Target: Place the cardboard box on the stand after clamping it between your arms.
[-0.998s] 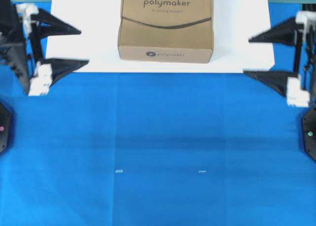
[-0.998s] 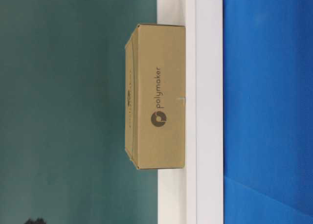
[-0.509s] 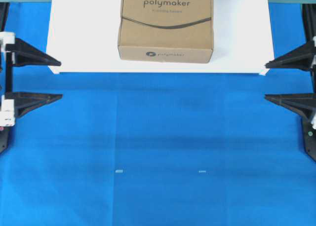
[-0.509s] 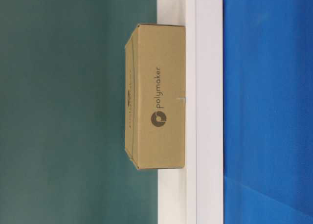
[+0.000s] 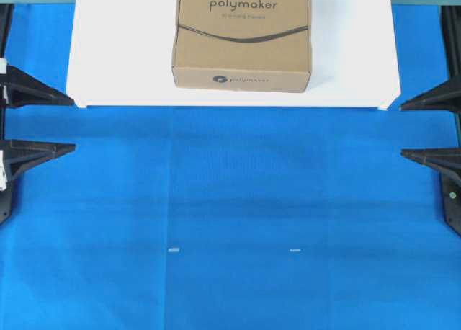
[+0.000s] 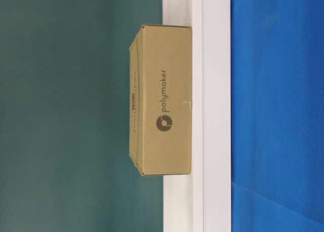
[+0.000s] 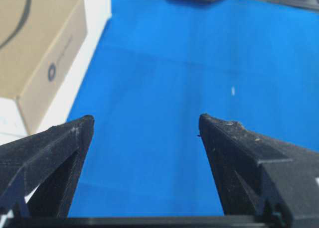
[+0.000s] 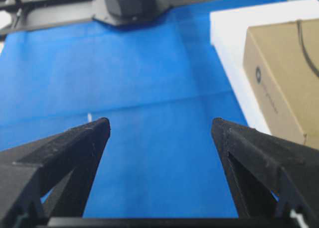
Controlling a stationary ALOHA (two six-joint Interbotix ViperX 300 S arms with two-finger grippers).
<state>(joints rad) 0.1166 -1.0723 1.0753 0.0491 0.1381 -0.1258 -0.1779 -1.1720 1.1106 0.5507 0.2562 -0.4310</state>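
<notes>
1. The box (image 5: 242,36) sits flat on the stand (image 5: 122,56), close to its front edge and roughly centred between the stand's two ends. By the look of it the placing is done.
2. The left gripper (image 5: 43,123) is at the left edge of the overhead view, fingers spread wide and empty, just off the stand's front left corner and well apart from the box.
3. The right gripper (image 5: 431,128) mirrors it at the right edge, fingers equally wide and holding nothing.
4. Risk: the upper left finger (image 5: 36,94) lies just beside the stand's corner. A sweep toward the middle could catch that corner and drag the stand, box and all.
5. Risk: the box's front face is near the stand's front edge, so a jolt to the stand might walk it over onto the blue bench (image 5: 230,222).
6. Risk: wide fingers snag more easily on the stand's edge than narrowed ones.
</notes>
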